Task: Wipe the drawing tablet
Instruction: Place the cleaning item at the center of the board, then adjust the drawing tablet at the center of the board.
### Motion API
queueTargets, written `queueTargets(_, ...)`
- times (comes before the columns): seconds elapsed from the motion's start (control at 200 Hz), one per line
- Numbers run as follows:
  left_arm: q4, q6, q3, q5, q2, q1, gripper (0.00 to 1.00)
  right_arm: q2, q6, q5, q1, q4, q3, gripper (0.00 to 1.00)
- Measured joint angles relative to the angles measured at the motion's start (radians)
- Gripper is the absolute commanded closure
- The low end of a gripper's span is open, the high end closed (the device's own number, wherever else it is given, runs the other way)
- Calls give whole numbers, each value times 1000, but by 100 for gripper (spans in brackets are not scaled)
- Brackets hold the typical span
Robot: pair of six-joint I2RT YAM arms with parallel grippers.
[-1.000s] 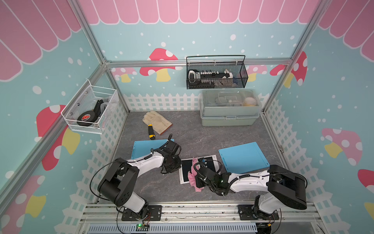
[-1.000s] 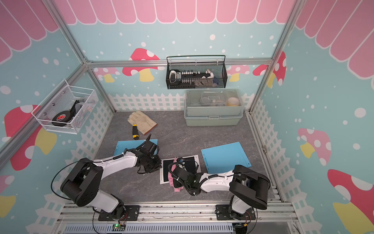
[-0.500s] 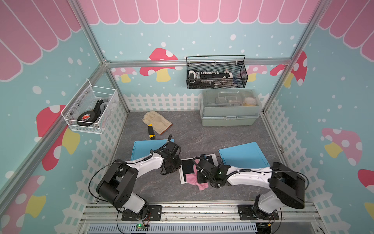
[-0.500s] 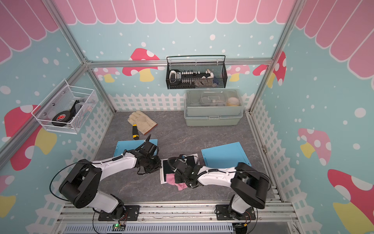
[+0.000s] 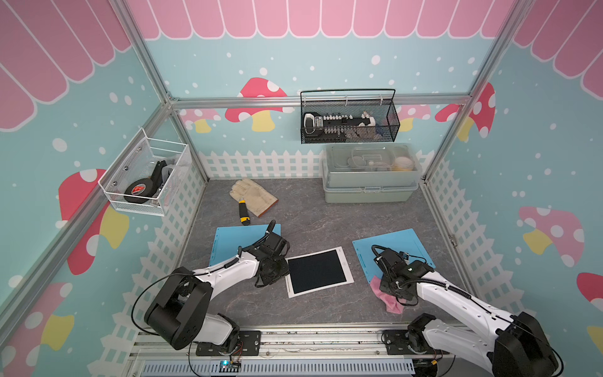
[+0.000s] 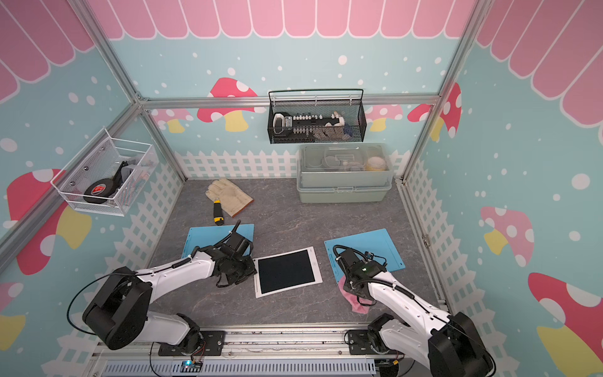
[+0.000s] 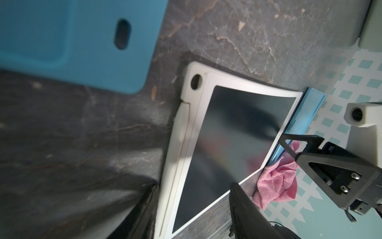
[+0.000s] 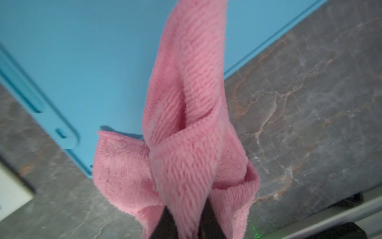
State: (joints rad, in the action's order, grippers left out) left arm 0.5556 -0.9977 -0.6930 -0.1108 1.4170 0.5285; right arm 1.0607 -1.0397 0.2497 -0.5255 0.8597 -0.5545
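Fig.: drawing tablet (image 5: 318,272) flat on table (image 5: 310,222), long axis approx. left-right; its edge sits w/in released L hand (image 5: 275,272) (nearer), apart to left of R hand (image 5: 393,289) grasping pink cloth (image 5: 393,306).

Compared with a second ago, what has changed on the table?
The right gripper carried the pink microfibre cloth off the white-framed drawing tablet, rightward to the near corner of the blue mat, still gripping it. The left gripper stayed at the tablet's left edge; tablet unmoved.
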Motion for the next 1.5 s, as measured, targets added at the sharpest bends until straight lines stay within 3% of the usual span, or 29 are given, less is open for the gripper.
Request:
queueTargets(0.145, 4, -18, 30, -21, -68, 2, 49, 2, 77, -24, 29, 25, -67, 46)
queueTargets(0.395, -106, -39, 121, -145, -128, -60, 46, 0, 212, -36, 29, 58, -301, 31)
queueTargets(0.52, -175, -45, 154, -212, -128, -84, 45, 38, 336, -165, 31, 6, -358, 25)
queueTargets(0.695, -245, -47, 167, -269, -109, -91, 44, 243, 469, -477, 34, -136, -372, 26)
queueTargets(0.896, -281, -47, 170, -297, -93, -91, 44, 410, 506, -700, 72, -274, -356, 26)
queueTargets(1.371, -352, -47, 163, -355, -37, -95, 44, 660, 570, -893, 189, -394, -378, 26)
queueTargets(1.501, -352, -46, 152, -360, -22, -97, 44, 692, 590, -949, 212, -409, -394, 31)
